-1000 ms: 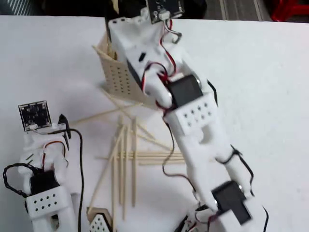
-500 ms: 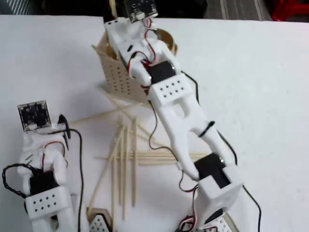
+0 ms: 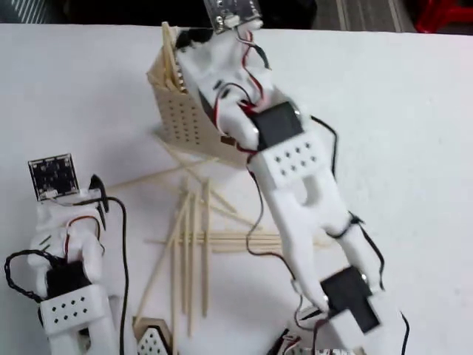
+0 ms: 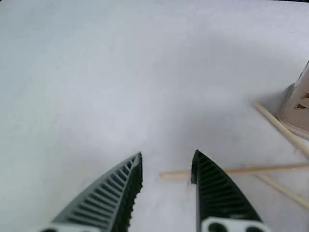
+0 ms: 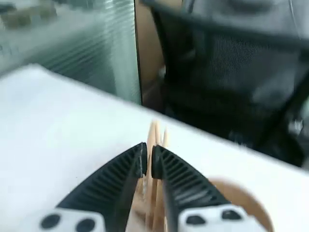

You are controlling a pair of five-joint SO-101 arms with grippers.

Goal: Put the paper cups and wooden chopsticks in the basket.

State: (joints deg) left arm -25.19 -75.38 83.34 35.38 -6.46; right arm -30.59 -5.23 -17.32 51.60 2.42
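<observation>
The broad white table [image 3: 414, 111] runs back to a dark edge. Past it lies a strip of grey ribbed flooring [image 3: 362, 13], with a piece of red frame [image 3: 443, 15] in the far corner. A black mesh-backed office chair [image 5: 231, 63] stands behind the table. Beside it rises a brown wooden upright [image 5: 147, 53], then a glass partition with vertical slatted blinds [image 5: 82, 53] letting in pale daylight.

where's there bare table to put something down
Widest bare patch: the table right of the right arm. Another at the far left, bordered by the basket and left arm. Crowded between the arms, where chopsticks lie crossed.
</observation>
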